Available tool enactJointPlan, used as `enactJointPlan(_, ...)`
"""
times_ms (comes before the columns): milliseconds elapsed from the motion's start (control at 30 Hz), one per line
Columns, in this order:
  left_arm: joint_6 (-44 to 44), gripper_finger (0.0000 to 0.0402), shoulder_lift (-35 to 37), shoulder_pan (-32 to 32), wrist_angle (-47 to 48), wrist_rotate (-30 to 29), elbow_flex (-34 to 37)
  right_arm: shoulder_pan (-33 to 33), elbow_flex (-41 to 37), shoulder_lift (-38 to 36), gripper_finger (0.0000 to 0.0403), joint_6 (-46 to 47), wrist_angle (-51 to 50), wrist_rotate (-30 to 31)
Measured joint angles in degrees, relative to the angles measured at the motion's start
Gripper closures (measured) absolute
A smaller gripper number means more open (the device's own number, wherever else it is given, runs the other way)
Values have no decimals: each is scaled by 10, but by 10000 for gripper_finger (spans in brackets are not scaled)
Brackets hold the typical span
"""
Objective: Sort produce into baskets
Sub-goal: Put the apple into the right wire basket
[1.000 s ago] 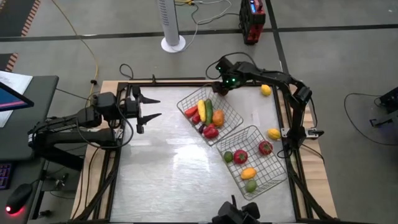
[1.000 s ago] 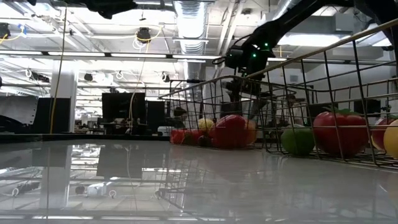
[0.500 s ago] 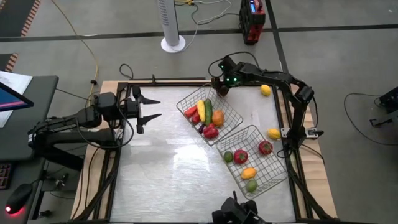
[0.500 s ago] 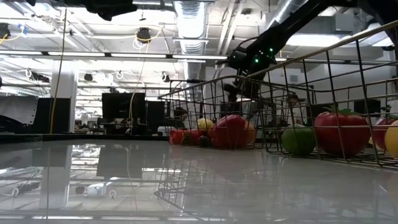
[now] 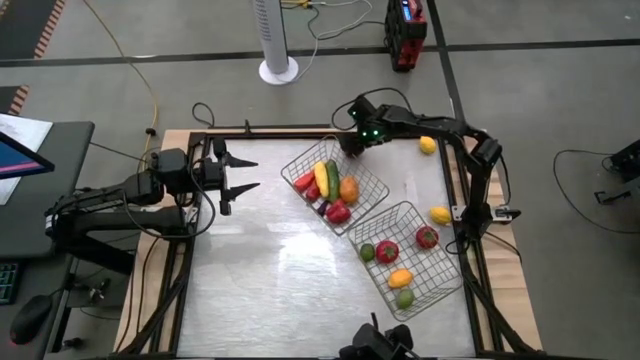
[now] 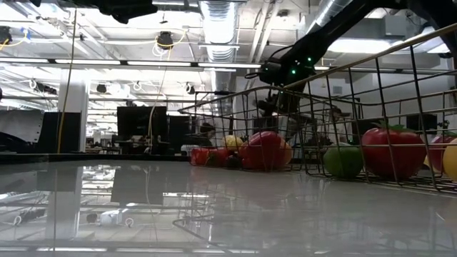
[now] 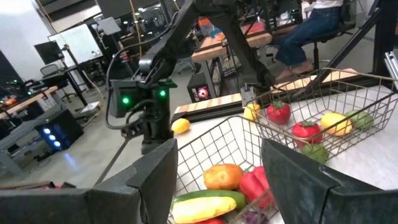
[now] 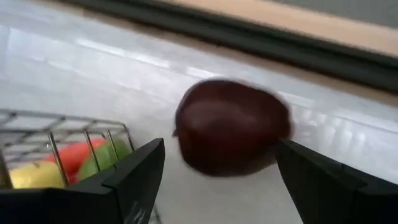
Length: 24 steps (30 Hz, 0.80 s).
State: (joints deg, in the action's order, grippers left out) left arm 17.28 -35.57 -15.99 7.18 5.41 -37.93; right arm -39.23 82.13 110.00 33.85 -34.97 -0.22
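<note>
Shifted since a sec ago: the upper wire basket [image 5: 335, 185] sits slightly further toward the table's left side, w/ its produce nudged along; the right gripper [image 5: 349, 143] is a bit lower. It hovers just beyond that basket's far corner, fingers spread either side of a dark red-purple round piece [image 8: 231, 127], which looks blurred in the right wrist view; can't tell if the fingers touch it.

Upper basket holds a yellow squash [image 5: 322, 178], green cucumber [image 5: 333, 176], orange piece [image 5: 349, 189] and several red pieces [image 5: 338, 211]. Lower wire basket [image 5: 405, 258], just beside it toward the front right, holds a green lime-like piece [image 5: 367, 252], a red tomato-like piece [image 5: 386, 251], another red piece [image 5: 427, 237], an orange-yellow piece [image 5: 399, 278] and a green one [image 5: 403, 298].

Two yellow lemons lie loose on the white table [image 5: 270, 280]: one [image 5: 428, 145] near the back right corner, one [image 5: 440, 215] by the right edge, just beside the lower basket.

Left gripper [image 5: 240, 171] waits over the table's left side, well apart from both baskets, fingers partly spread, holding nothing.
</note>
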Motion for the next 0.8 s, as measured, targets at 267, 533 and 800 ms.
enactJointPlan(267,0,183,0,0,-1,0,0,0,0,-1,69,-13,-8,29)
enactJointPlan(533,0,183,0,0,-1,0,0,14,1,0,69,-112,14,78)
enactJointPlan(800,5,183,0,0,3,0,0,22,19,-2,41,-282,17,78)
